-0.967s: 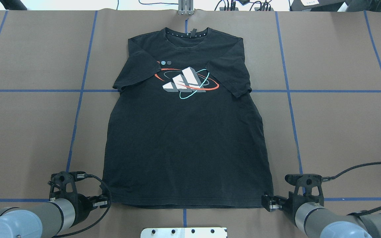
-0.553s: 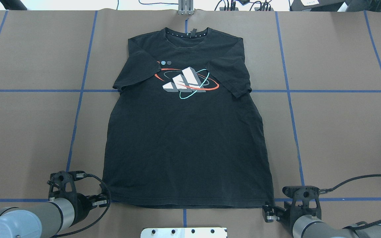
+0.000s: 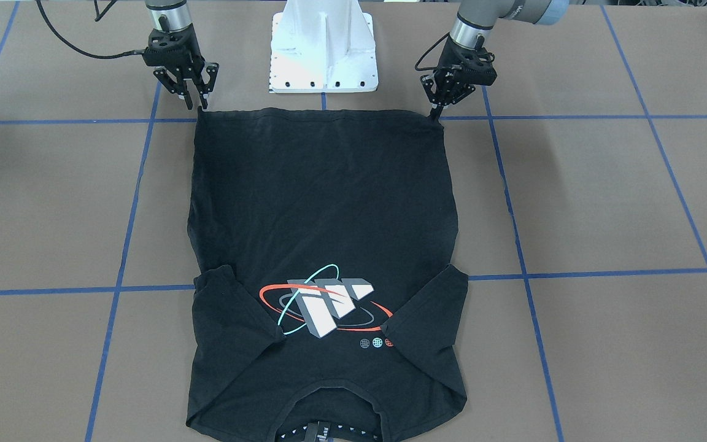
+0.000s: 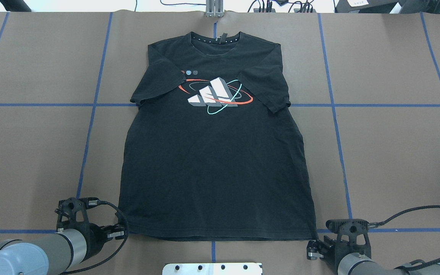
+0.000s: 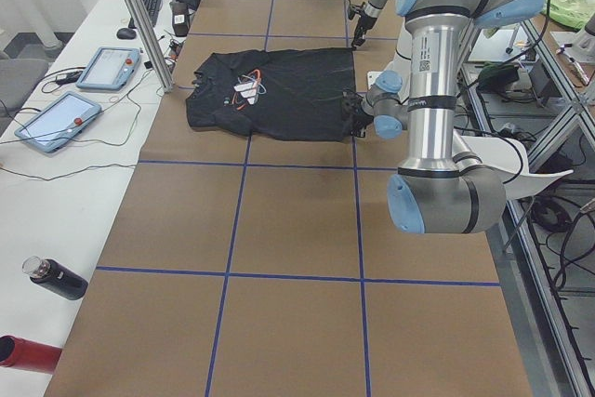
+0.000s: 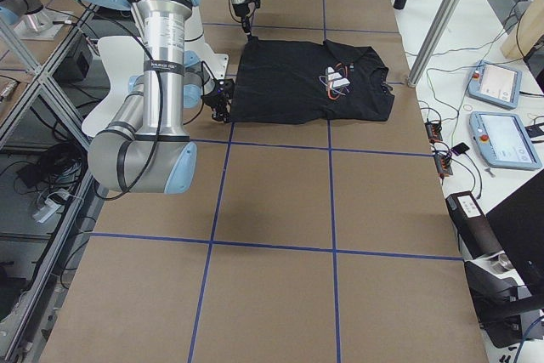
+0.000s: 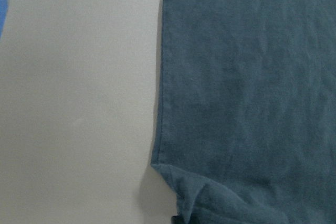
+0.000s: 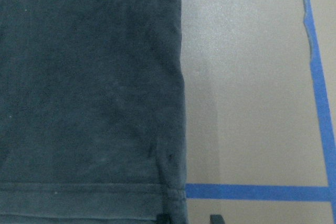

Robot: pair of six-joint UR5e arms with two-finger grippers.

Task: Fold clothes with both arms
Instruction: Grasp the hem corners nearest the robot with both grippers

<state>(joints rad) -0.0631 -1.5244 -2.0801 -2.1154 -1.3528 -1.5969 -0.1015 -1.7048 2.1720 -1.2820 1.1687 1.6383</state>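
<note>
The black T-shirt point(image 4: 212, 172) lies flat with its graphic up, collar at the far side and both sleeves folded in over the chest point(image 3: 323, 202). My left gripper point(image 4: 122, 231) is at the near-left hem corner and is shut on it. The cloth puckers up there in the left wrist view point(image 7: 210, 198), and the corner is drawn to a point point(image 3: 435, 112). My right gripper point(image 4: 311, 250) stands open at the near-right hem corner point(image 3: 200, 101). Its two fingertips point(image 8: 214, 217) straddle the shirt's side edge point(image 8: 181, 129) just past the hem.
The white pedestal base point(image 3: 323, 49) stands close behind the hem, between the two arms. Blue tape lines point(image 4: 90, 126) grid the brown table. A side table holds tablets point(image 5: 56, 123) and bottles point(image 5: 56, 278), with a metal post point(image 5: 139, 16) near the collar.
My right gripper has drawn back toward the robot, from beside the hem corner to just past it. The left gripper and the shirt have barely moved.
</note>
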